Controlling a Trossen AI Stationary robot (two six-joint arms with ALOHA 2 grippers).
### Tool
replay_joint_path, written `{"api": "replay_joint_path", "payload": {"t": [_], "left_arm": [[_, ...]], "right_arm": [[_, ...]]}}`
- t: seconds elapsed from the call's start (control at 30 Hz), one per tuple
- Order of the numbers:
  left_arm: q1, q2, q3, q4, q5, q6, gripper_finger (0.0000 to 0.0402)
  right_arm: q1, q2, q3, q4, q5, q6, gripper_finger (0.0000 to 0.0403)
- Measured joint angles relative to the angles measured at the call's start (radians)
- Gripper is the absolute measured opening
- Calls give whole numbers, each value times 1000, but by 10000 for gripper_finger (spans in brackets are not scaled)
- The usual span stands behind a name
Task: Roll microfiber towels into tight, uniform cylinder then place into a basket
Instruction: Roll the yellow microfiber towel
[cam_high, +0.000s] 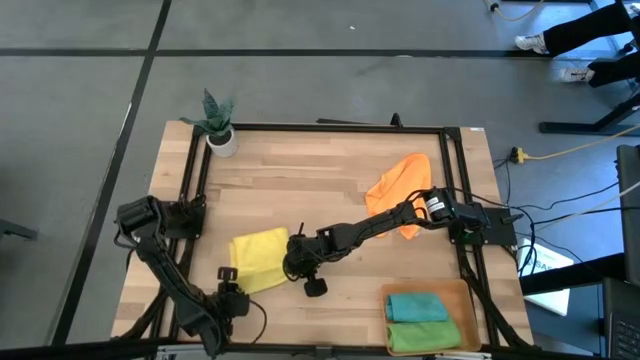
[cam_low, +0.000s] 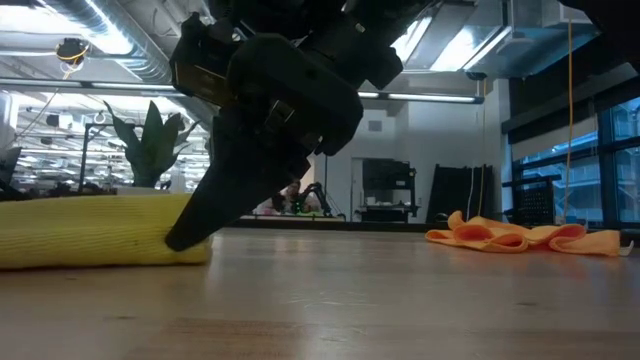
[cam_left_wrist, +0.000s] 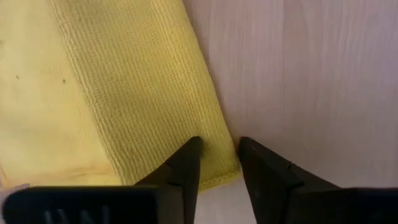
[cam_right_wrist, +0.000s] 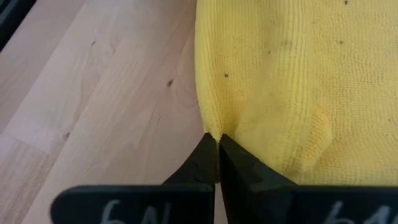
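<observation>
Nearest, at the table's six o'clock edge toward five: the basket (cam_high: 468, 296), holding a teal towel (cam_high: 417, 306) and a green towel (cam_high: 424, 334) side by side, rolled; left gripper (cam_high: 229, 279) just toward seven o'clock of centre, fingers (cam_left_wrist: 186, 163) parted a narrow way, straddling the corner edge of the yellow towel (cam_high: 259, 259), nothing clamped; yellow towel folded flat just left of centre, lying on bare wooden table (cam_high: 330, 195); right gripper (cam_high: 296, 262) at the towel's three o'clock edge, fingertips (cam_right_wrist: 208, 152) pressed together and pinching a small fold of the yellow cloth's rim; right arm stretched across from three o'clock; farther off, toward two o'clock, orange towel (cam_high: 400, 188) crumpled loose under that arm; farthest, at eleven o'clock corner, small potted plant (cam_high: 218, 122) in a white pot.
</observation>
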Motion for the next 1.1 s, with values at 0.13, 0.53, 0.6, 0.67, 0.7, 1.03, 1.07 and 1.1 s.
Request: {"api": "replay_joint_path", "payload": {"t": [0.13,0.53,0.6,0.67,0.7,1.03,1.07,1.1], "left_arm": [[1,1,0,-1,22,-11,63],[5,-89,-13,-1,79,-94,1],[5,-119,-10,3,80,-101,0],[5,-137,-10,1,78,-102,0],[5,-145,-10,0,75,-103,0],[8,-162,-9,-94,40,-210,0],[9,-162,-8,-109,40,-230,0],[8,-163,-8,-122,34,-248,0]], "right_arm": [[0,0,0,0,0,1,9],[1,0,1,-8,-76,118,9],[3,0,2,-10,-86,139,10],[5,-1,2,-11,-86,157,10],[5,-3,2,-12,-86,162,10],[29,-52,0,-28,50,202,10],[30,-55,0,-26,67,209,10],[32,-55,0,-24,80,211,10]]}}
